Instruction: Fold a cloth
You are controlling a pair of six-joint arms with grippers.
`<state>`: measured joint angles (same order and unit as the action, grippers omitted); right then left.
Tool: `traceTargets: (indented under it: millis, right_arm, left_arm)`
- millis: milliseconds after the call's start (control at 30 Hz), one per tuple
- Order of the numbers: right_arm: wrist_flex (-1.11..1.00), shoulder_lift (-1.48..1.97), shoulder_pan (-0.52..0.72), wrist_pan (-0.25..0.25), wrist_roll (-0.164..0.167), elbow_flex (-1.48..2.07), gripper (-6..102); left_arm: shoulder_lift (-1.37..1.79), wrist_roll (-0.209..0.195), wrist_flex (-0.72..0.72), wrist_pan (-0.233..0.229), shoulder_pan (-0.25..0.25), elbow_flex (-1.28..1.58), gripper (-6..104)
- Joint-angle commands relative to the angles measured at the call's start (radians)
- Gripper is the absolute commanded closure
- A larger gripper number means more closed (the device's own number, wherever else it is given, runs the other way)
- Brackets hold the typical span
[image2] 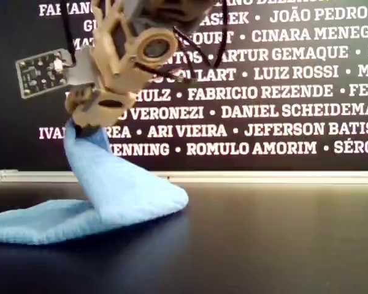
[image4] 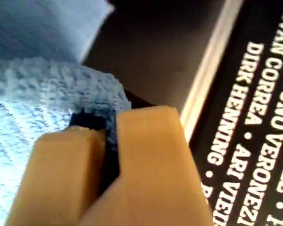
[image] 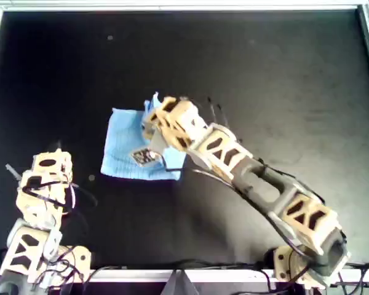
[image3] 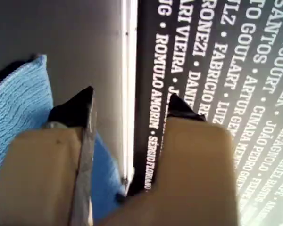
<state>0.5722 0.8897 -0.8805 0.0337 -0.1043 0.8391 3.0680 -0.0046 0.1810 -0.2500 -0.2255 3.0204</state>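
Closest to the exterior camera, bare black bench (image2: 264,245) is being shown, with the cloth (image2: 122,190) lying just beyond it. At the overhead view's left, my first gripper (image3: 130,101) is being held near the bench's near edge. Its jaws are spread wide and empty, probably so that the fold is not being obstructed. Further right, near the bench's middle, most of the cloth is being supported flat by the bench. One edge is being pinched between the closed jaws of my second gripper (image4: 111,123) and raised off the surface, likely so that it is being readied for carrying over the flat part.
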Motion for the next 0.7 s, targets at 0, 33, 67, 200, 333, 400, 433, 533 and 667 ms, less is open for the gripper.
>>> traceTargets:
  millis: [0,33,67,200,333,400,433,533,667]
  right_arm:
    - [-0.031,-0.032,-0.005,0.012,-0.005,-0.179,96]
    - [-0.031,-0.061,-0.014,0.012,-0.006,-0.212,96]
    - [-0.031,-0.087,-0.025,0.012,-0.006,-0.245,95]
    - [-0.031,-0.181,-0.071,0.011,-0.006,-0.356,95]
    - [-0.031,-0.270,-0.121,0.011,0.006,-0.431,95]
    - [-0.031,-0.304,-0.137,0.008,0.008,-0.462,95]
    - [-0.031,-0.321,-0.140,0.009,0.008,-0.476,95]
    - [-0.031,-0.377,-0.147,0.011,0.000,-0.509,94]
    - [-0.031,-0.442,-0.147,0.011,-0.005,-0.531,88]
  left_arm:
    - [0.018,0.003,-0.006,-0.008,0.023,-0.057,43]
    - [0.018,0.005,-0.006,-0.008,0.023,-0.057,43]
    - [0.018,0.005,-0.006,-0.008,0.023,-0.057,43]
    - [0.018,0.005,-0.006,-0.008,0.023,-0.057,43]
    - [0.018,0.005,-0.006,-0.008,0.023,-0.057,43]
    - [0.018,0.005,-0.005,-0.008,0.023,-0.057,43]
    - [0.018,0.005,-0.005,-0.008,0.023,-0.057,43]
    - [0.018,0.005,-0.005,-0.008,0.023,-0.055,43]
    - [0.018,0.005,-0.005,-0.008,0.023,-0.054,43]
